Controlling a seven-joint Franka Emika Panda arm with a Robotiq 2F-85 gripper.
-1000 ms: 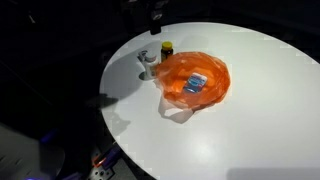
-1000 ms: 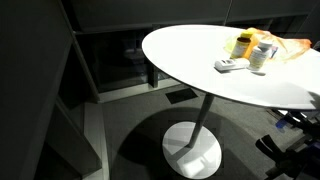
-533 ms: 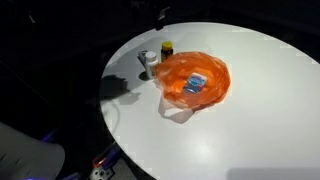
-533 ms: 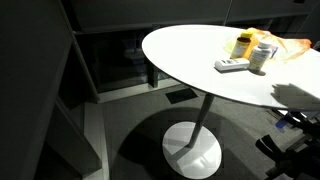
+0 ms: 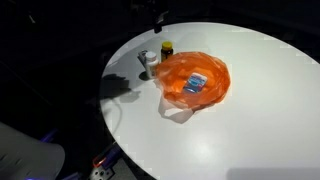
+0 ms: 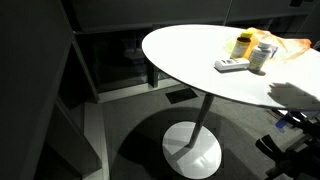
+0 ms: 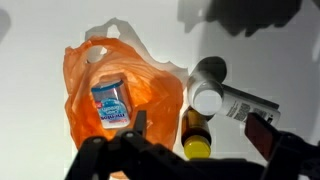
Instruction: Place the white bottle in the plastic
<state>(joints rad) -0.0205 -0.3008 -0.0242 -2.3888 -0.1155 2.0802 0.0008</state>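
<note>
Now the approach: gripper [image 7: 200,142] spread wide, empty; next, descend onto white bottle [image 7: 207,95] beside plastic bag [image 7: 152,92].

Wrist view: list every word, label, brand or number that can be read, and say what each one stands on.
Blue-and-white packet lying on the crumpled orange plastic bag: printed label, too blurred to read.
White round-capped bottle: no text shows.
Dark bottle with a yellow cap: no text can be read.
No text is legible in this view.
</note>
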